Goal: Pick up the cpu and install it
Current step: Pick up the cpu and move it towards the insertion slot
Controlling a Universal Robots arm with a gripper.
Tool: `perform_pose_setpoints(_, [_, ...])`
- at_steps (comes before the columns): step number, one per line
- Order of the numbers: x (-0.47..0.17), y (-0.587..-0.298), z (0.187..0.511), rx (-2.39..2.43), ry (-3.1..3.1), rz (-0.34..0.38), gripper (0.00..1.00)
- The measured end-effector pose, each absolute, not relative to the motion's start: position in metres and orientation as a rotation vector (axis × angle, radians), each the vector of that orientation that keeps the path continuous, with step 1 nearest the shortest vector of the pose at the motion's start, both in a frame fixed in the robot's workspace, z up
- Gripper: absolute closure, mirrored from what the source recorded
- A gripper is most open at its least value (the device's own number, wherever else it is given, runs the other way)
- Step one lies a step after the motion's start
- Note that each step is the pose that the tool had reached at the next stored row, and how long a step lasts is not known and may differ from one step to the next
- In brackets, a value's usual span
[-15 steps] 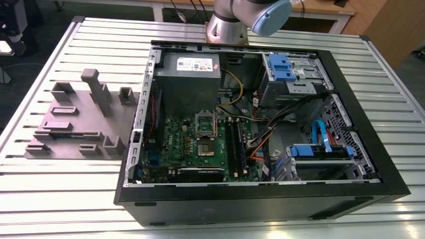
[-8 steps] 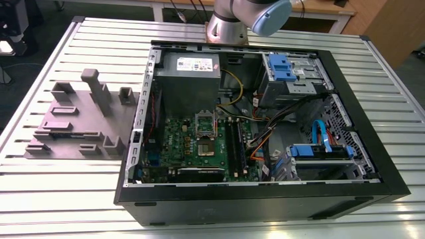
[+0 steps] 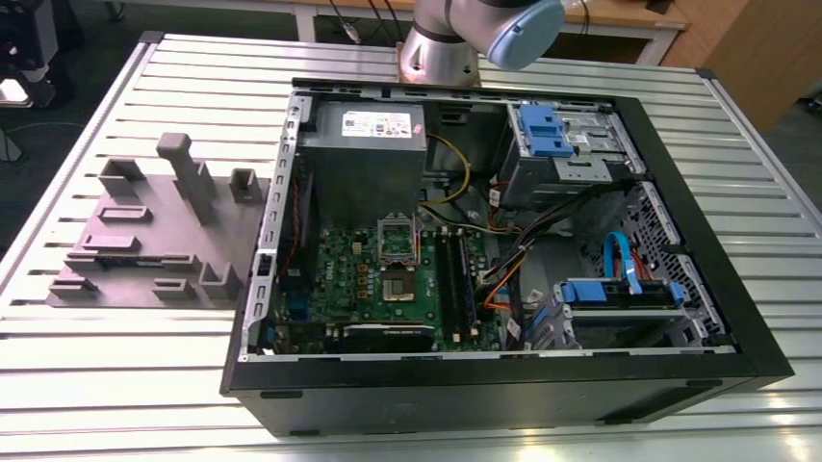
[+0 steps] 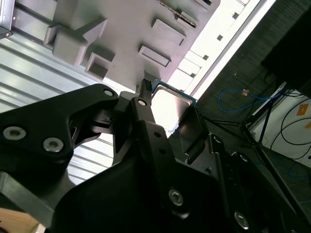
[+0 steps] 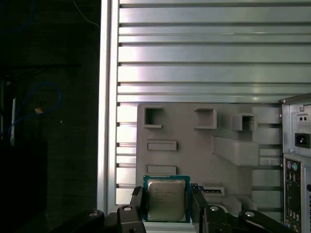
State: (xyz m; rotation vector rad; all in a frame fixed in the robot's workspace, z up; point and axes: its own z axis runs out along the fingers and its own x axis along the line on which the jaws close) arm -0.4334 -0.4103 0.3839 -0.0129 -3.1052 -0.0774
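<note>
Silvery cpu (image 5: 166,196) with green edge, black tool (image 5: 167,206), grey fixture block (image 3: 144,229), ribbed silver table (image 3: 115,351)

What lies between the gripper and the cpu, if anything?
Nothing. In the first wrist view the fingers of the gripper sit against two opposite edges of the cpu and hold it.

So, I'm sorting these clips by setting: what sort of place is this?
Probably a robotics lab or workshop bench for PC assembly: an open desktop computer case lies on a slatted aluminium table beside a grey parts fixture, and the gripper holds the cpu.
</note>
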Motion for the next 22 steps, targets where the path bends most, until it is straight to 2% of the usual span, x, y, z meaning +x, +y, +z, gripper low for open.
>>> perform_pose_setpoints(22, [-0.4278, -0.4104, 0.3839, -0.013, -3.105, -0.077, 0.53])
